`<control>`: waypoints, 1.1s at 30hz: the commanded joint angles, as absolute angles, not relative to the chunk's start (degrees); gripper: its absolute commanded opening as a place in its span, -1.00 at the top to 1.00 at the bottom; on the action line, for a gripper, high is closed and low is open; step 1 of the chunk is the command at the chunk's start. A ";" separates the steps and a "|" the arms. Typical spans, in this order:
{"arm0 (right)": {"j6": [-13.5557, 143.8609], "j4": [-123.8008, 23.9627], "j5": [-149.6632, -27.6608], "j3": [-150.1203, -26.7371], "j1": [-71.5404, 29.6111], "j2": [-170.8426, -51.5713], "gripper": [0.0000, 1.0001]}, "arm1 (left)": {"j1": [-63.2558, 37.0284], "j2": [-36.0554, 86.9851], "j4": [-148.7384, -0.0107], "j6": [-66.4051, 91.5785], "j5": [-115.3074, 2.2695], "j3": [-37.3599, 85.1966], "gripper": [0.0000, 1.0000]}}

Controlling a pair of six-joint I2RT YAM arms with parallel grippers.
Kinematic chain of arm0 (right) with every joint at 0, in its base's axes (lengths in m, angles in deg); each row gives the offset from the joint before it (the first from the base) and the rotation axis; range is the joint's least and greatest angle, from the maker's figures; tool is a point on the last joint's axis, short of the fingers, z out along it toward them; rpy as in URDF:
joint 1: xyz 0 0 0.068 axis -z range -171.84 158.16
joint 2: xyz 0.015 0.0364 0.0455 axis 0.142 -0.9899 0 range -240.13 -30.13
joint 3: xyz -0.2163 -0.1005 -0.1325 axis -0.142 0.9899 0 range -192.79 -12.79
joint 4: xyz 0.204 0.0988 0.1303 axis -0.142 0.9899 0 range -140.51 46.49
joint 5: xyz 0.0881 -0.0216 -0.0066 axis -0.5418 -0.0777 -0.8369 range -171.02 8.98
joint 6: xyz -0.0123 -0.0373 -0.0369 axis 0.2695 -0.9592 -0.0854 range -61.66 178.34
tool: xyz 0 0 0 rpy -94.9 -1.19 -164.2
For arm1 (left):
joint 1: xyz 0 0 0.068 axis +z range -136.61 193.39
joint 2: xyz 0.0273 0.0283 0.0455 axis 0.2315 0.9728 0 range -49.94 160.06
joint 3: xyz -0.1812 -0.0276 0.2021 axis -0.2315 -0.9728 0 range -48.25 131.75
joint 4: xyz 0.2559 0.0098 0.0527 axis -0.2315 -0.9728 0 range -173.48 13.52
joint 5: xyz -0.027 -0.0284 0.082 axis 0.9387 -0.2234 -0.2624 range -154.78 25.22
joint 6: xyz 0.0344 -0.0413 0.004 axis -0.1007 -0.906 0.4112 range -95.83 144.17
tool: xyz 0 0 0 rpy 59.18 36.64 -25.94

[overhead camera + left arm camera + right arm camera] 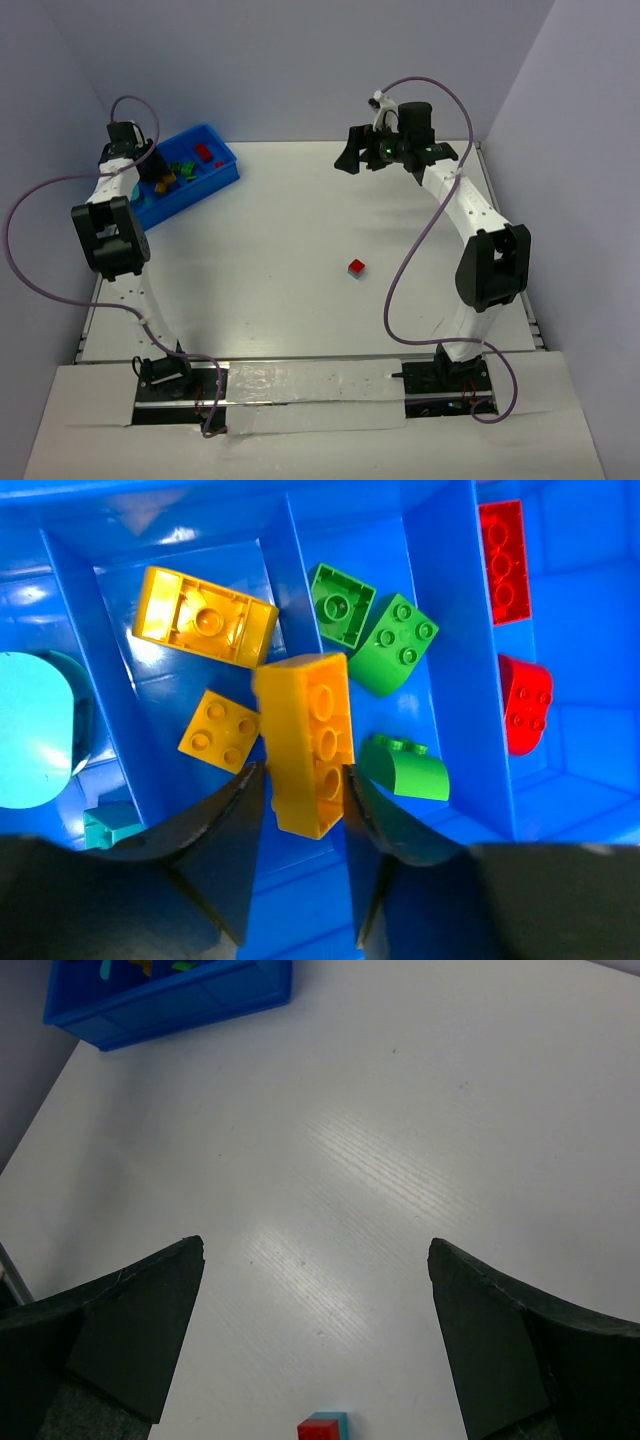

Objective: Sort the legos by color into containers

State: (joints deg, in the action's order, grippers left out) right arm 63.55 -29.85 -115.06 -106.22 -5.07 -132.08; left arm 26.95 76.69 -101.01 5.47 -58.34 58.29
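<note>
The blue bin (228, 165) sits at the far left, and its dividers (440, 630) separate the legos by color. Two yellow bricks (205, 615) (220, 730) share one compartment. Three green ones (395, 645) fill the compartment beside it. Two red ones (502, 560) lie at the right and teal ones (35, 730) at the left. My left gripper (303, 770) hangs over the bin. A long yellow brick (310, 720) stands tilted between its tips, over the yellow-green divider. The jaws are slightly parted, with a sliver of blue beside the left finger. My right gripper (315, 1250) is wide open and empty.
A red brick stacked on a teal one (356, 268) (322, 1427) lies alone mid-table, near the bottom edge of the right wrist view. The right arm (470, 215) arches over the table's right side. Purple cables loop beside both arms. Grey walls close in the table.
</note>
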 commanded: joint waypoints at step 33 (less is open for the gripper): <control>28.79 8.86 -104.74 -91.52 -10.85 -124.07 -0.63 | 18.26 45.46 -90.45 19.85 -50.56 42.12 -0.84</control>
State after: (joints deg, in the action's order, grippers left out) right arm 32.24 3.80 -106.71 -92.96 -7.09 -128.06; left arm 18.15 46.07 -91.94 19.28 -48.50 44.25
